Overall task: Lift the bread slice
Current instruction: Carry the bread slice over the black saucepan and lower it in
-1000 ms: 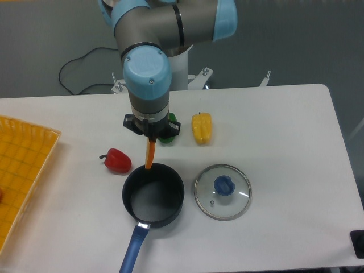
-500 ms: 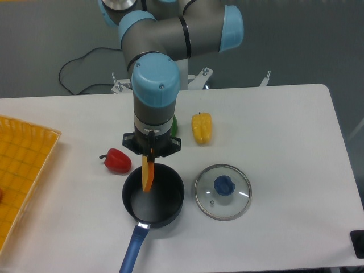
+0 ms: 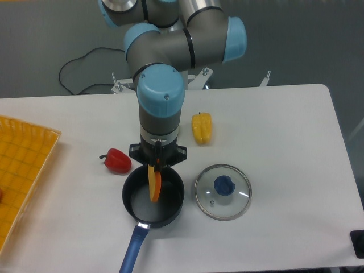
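Tool [image 3: 156, 165] moved over pot [image 3: 170, 211], gripping thin bread slice [image 3: 154, 184].

White worktop [image 3: 284, 125] carrying a red bell pepper [image 3: 117, 161], a yellow bell pepper [image 3: 201, 128], a black saucepan [image 3: 152, 199] with blue handle pointing toward the near edge, a glass lid [image 3: 223, 191] lying just beside it, and a yellow tray [image 3: 23, 170] sitting at the left edge.

No readable text, labels, brands, numbers or signs anywhere in view; arm, objects and surface all carry none.
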You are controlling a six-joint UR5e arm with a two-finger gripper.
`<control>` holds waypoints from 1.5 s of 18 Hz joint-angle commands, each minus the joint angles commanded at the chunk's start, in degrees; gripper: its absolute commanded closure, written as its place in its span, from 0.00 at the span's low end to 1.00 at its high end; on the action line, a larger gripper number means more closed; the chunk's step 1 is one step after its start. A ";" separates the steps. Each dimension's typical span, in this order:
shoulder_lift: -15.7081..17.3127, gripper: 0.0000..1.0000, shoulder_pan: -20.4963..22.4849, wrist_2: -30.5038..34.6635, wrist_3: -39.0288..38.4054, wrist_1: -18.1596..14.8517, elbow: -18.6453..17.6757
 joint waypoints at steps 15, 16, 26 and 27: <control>-2.90 0.93 -1.14 -0.88 -3.42 0.00 -1.58; -2.99 0.93 -1.14 -0.88 -3.69 0.26 -1.58; -4.40 0.93 -1.93 -0.88 -6.94 3.52 -1.49; -4.31 0.93 -1.93 -0.88 -6.94 3.52 -1.49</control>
